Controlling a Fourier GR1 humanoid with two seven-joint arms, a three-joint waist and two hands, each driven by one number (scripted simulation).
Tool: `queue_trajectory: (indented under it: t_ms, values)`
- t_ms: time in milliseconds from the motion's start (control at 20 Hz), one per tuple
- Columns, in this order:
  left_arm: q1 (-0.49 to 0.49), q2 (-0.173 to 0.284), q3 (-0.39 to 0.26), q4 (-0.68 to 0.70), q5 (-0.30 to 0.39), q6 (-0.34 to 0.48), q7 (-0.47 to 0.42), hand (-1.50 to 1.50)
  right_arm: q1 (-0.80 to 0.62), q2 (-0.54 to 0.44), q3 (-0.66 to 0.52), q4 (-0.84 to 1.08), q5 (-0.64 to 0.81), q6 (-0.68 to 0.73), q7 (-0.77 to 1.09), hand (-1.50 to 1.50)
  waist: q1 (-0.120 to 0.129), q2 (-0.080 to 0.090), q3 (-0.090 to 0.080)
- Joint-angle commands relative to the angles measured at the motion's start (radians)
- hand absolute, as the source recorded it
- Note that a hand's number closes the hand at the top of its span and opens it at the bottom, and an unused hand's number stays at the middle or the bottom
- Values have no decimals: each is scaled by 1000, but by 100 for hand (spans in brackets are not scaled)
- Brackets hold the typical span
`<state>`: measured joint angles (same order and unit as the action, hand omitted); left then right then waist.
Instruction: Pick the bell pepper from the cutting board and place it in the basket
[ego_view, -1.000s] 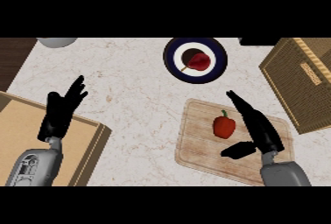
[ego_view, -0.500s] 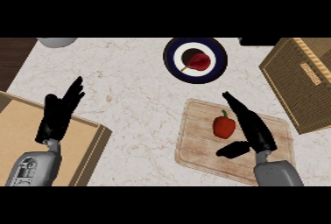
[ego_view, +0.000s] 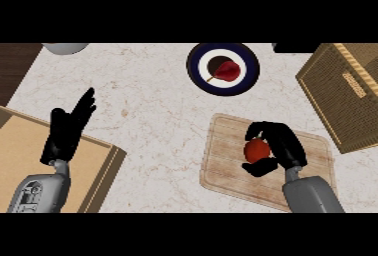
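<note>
Right robot hand (ego_view: 279, 145) curling around bell pepper (ego_view: 255, 150) on cutting board (ego_view: 225, 165) — left robot hand (ego_view: 68, 131) resting open; basket (ego_view: 347, 92) beside board.

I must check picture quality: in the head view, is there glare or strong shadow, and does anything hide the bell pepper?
Head view: lighting even, no glare, only soft shadows; the right hand curls round the bell pepper and partly hides it on the cutting board.

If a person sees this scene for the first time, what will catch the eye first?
Most striking is the right robot hand curled round the red bell pepper on the cutting board, right of centre. Above it sits a dark-rimmed plate holding a dark red item. The woven basket fills the right edge, while the left robot hand rests open at the left.
</note>
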<state>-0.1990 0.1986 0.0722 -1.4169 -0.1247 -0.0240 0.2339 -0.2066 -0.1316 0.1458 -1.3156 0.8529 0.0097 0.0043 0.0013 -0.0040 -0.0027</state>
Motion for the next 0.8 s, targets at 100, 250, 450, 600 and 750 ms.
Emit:
queue_trajectory:
  t_ms: [100,250,450,600,750]
  values:
    - [-4,-12,-14,4,-8,-1,0,0,-143,-79,63,151,187,89,124,150,19,8,2]
    - [-46,0,2,60,-13,0,-13,0,-213,-100,110,203,256,187,186,150,11,10,1]
    - [-26,-6,7,79,-23,9,-59,0,-281,-40,138,251,310,173,206,150,6,6,2]
    - [-72,-1,21,65,-8,-1,1,0,-223,-91,140,211,349,110,140,150,0,4,3]
    - [6,-16,0,-1,-16,0,4,0,-235,-35,105,99,288,148,157,150,0,3,3]
